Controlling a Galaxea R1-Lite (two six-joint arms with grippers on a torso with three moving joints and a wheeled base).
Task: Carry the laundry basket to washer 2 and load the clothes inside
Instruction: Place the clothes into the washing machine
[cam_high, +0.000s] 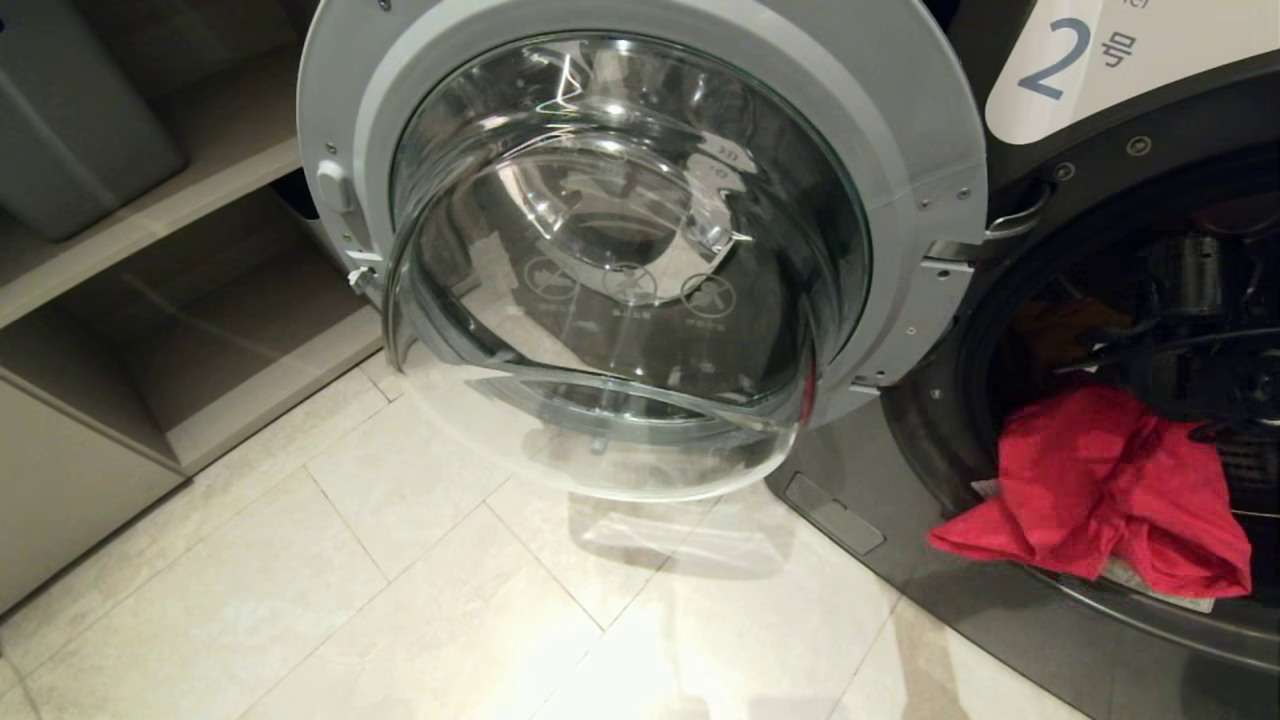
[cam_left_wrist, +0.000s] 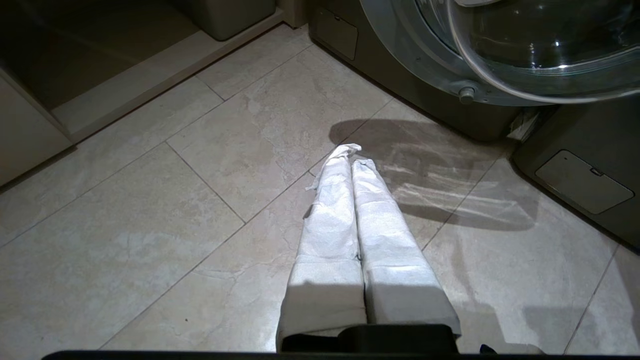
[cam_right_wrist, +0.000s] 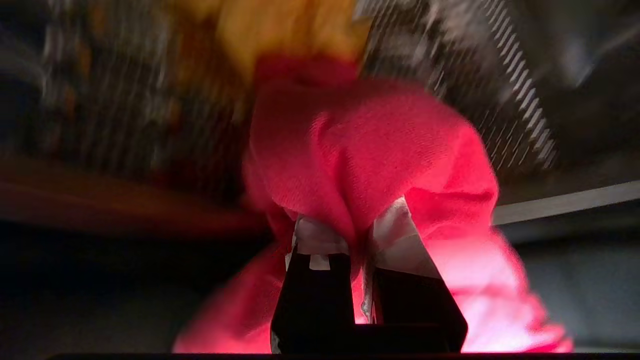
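Right gripper clenched on 1 pinkish-red garment — 1 yellow garment behind, inside washer 2.

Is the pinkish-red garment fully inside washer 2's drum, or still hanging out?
Partly out: the pinkish-red garment drapes over the door opening's lower rim of washer 2, with the right gripper shut on it.

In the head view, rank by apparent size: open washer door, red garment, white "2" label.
1. Washer door, though it is nearest the camera.
2. Red garment.
3. "2" label, cropped by the frame edge.
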